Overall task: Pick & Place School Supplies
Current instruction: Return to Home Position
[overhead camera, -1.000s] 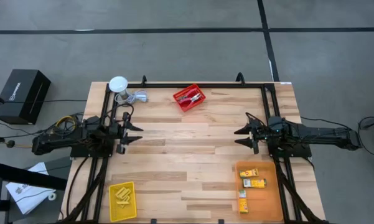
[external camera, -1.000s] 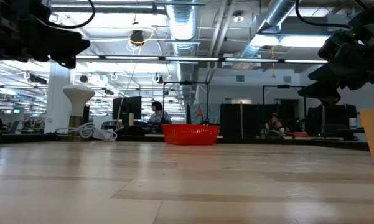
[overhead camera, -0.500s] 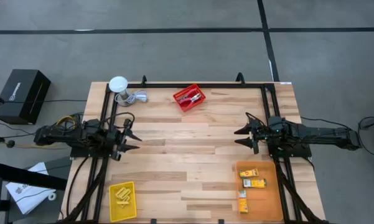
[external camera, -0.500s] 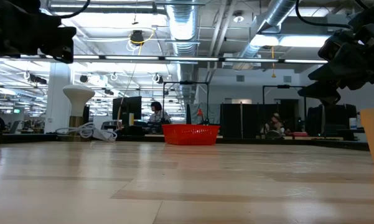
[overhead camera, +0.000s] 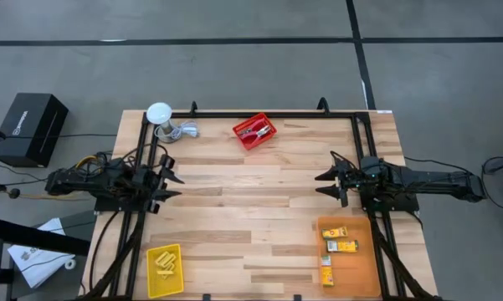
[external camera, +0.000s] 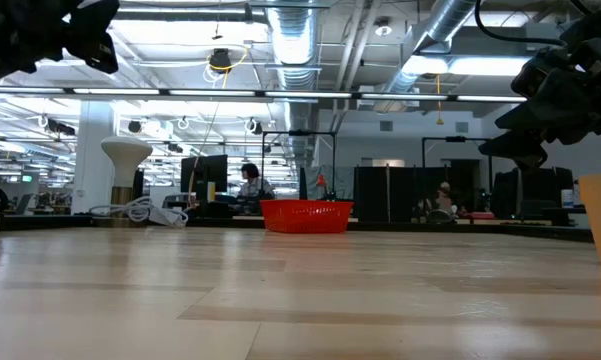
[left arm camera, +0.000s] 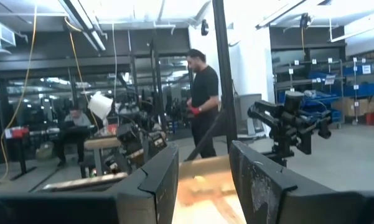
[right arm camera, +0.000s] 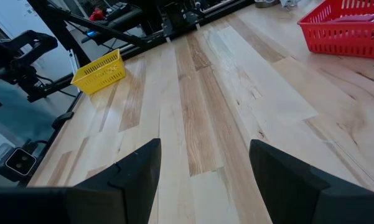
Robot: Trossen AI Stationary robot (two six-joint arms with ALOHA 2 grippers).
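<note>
In the high view the tiny yellow pieces (overhead camera: 165,262) lie in a yellow bin (overhead camera: 151,280) at the near left. The small yellow-orange boxes (overhead camera: 338,245) lie in an orange bin (overhead camera: 363,266) at the near right. A red-handled tool (overhead camera: 256,130) lies in a red bin (overhead camera: 244,142) at the far middle. My left gripper (overhead camera: 171,181) hovers open over the table's left side and touches nothing; its wrist view shows the open fingers (left arm camera: 202,186). My right gripper (overhead camera: 322,186) hovers open over the right side (right arm camera: 202,180), also holding nothing.
A white round object with a cable (overhead camera: 160,114) stands at the far left corner. A black frame (overhead camera: 259,114) runs along the table's edges. Bare wood (overhead camera: 251,209) lies between the two grippers. People show in the room beyond (left arm camera: 204,99).
My left gripper has drawn back toward the table's left edge and risen, moving up and out of the low view's corner. It has stayed open. My right arm has kept still.
</note>
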